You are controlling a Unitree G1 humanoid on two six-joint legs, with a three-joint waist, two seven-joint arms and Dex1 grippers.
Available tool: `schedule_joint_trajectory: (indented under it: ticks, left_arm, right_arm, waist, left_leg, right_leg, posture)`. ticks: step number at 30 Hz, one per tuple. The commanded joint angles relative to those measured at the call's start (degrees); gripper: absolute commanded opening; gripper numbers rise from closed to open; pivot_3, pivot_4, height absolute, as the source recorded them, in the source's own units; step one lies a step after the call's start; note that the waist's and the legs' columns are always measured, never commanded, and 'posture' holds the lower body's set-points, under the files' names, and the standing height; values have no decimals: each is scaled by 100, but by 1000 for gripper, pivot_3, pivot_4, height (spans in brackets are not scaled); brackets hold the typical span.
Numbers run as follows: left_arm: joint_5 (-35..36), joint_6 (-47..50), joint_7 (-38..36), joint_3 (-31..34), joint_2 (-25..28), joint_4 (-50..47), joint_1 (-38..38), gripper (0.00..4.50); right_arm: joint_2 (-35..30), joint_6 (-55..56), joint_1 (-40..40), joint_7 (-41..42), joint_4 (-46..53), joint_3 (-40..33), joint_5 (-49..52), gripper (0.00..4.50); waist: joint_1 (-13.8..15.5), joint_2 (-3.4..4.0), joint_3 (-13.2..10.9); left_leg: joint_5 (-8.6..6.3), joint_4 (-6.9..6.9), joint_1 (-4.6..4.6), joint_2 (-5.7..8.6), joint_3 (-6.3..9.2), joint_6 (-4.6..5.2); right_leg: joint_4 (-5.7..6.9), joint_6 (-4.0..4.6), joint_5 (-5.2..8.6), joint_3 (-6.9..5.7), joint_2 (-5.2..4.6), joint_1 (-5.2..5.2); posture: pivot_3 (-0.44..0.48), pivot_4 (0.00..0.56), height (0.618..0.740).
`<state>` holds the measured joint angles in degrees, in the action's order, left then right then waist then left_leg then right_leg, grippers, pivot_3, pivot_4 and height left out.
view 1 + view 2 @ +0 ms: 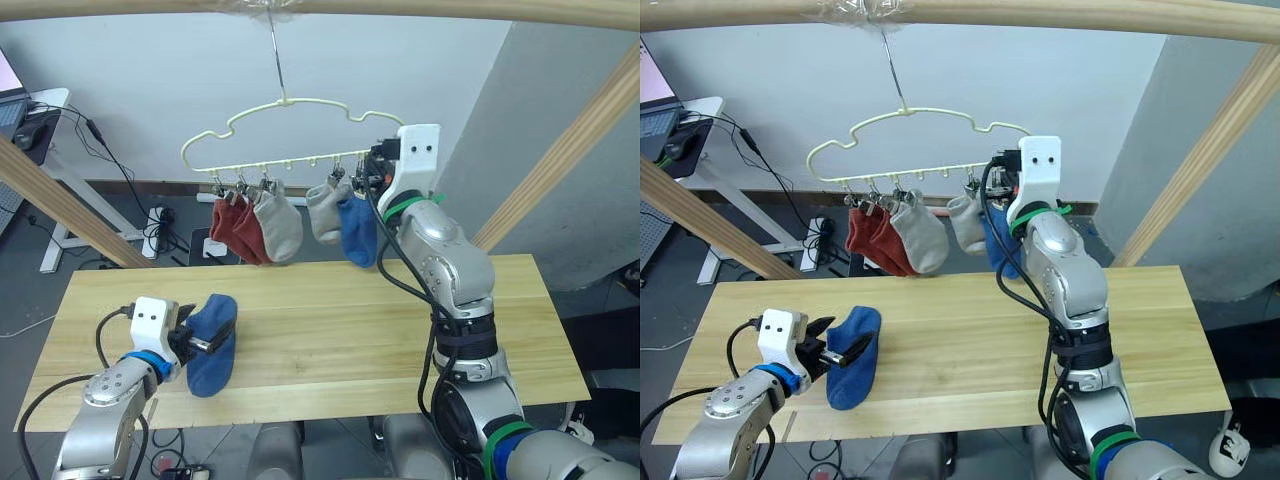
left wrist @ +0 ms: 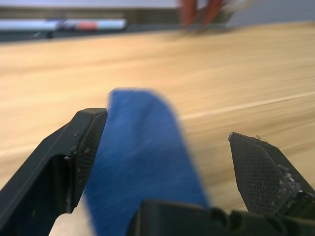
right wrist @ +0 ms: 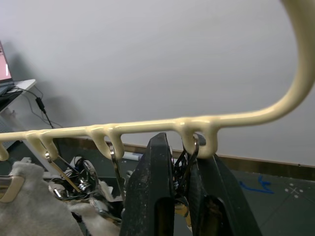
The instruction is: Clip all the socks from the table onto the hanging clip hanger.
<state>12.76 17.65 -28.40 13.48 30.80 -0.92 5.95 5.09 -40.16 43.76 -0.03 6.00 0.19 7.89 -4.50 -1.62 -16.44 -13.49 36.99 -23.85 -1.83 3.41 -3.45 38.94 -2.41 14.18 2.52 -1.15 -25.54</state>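
Note:
One blue sock [image 1: 212, 345] lies on the pale wooden table [image 1: 330, 320] near its front left. My left gripper [image 1: 200, 341] is open over the middle of the sock, which lies between its fingers [image 2: 86, 142] in the left wrist view. The pale-yellow clip hanger [image 1: 290, 105] hangs from the top pole. It holds two dark red socks [image 1: 235, 228], two light grey socks [image 1: 282, 225] and a blue one [image 1: 358, 232]. My right gripper [image 3: 179, 182] is raised to the hanger's right end and shut on a silver clip [image 3: 189, 157] beside the hanging blue sock.
A round wooden pole frame surrounds the table: a top pole [image 1: 400, 8], a slanted left pole [image 1: 60, 200] and a slanted right pole [image 1: 570, 150]. Behind the table, a white desk [image 1: 45, 110] with cables and a power strip [image 1: 155, 225] stand on the floor.

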Motion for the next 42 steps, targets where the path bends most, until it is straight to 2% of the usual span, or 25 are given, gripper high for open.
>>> schedule_joint_trajectory:
  ticks: [1, 7, 9, 16, 22, 23, 27, 33, 36, 42]
  left_arm:
    - [-209, -205, 200, -85, -113, 319, -194, 4500]
    - [-473, -329, 354, -317, -284, 1065, -615, 4500]
    - [-489, -273, 296, -396, -303, 1172, -629, 4113]
    - [-528, -380, 274, -459, -331, 1292, -588, 2086]
    - [-577, -973, -38, -691, -388, 1398, -643, 151]
    - [-542, -1075, -130, -738, -419, 1369, -696, 0]
    - [43, -872, -755, -884, -709, 1064, -1201, 0]
    - [425, -408, -1784, -1583, -896, 593, -2081, 0]
    - [438, -411, -1972, -1837, -1105, 556, -2553, 0]
    - [324, -879, -1964, -1983, -1702, 1077, -3375, 0]
  right_arm:
    - [21, 13, 128, 56, 230, 61, 68, 7]
    - [61, -52, 114, 47, 282, 88, 85, 7]
    - [77, -60, 111, 51, 288, 105, 86, 7]
    - [152, -27, 124, 9, 275, 92, 107, 7]
    - [191, -4, 149, -11, 253, 67, 94, 7]
    - [191, -1, 150, -12, 251, 64, 91, 7]
    - [191, -2, 142, -12, 252, 48, 85, 7]
    - [204, -20, 126, -19, 276, 61, 67, 7]
    - [201, -30, 113, -23, 306, 66, 62, 7]
    - [208, -45, 99, -41, 348, 74, 53, 7]
  waist:
    - [-5, 0, 0]
    - [-24, 0, 0]
    - [-45, 0, 0]
    - [-48, 0, 0]
    - [-45, 1, 0]
    - [-44, 1, 0]
    - [-14, -1, -3]
    - [-49, -2, -3]
    - [-64, -2, -3]
    - [-65, -2, -3]
  left_leg:
    - [0, 0, 1, 0, -2, 0]
    - [0, -7, 0, -2, -1, 0]
    - [0, -8, 0, -2, -1, 0]
    - [0, -7, 3, -2, -3, 0]
    - [0, -6, 3, -2, -4, 0]
    - [0, -7, 3, -2, -4, 0]
    - [0, -4, -3, 0, -2, 0]
    - [0, -5, -4, 2, -3, -1]
    - [0, -7, -4, 2, -4, 0]
    - [0, -6, -5, 2, -4, 0]
  right_leg:
    - [0, 0, 0, 2, -1, 0]
    - [0, 26, -15, -1, 0, -2]
    - [-1, 26, -15, -1, 0, -2]
    - [0, 23, -14, 1, -1, -2]
    - [0, 22, -13, 2, -1, -1]
    - [-1, 22, -13, 2, -1, -1]
    - [-2, 22, -13, -2, -3, -1]
    - [-3, 22, -14, 1, -1, 0]
    - [-3, 25, -16, 2, 0, -1]
    - [-3, 23, -15, 1, 1, 0]
  posture:
    - [-62, 294, 721]
    - [-71, 301, 721]
    - [-76, 301, 721]
    - [-78, 299, 721]
    - [-82, 299, 721]
    - [-82, 299, 721]
    - [-82, 299, 721]
    - [-97, 295, 721]
    - [-108, 291, 721]
    - [-123, 283, 721]
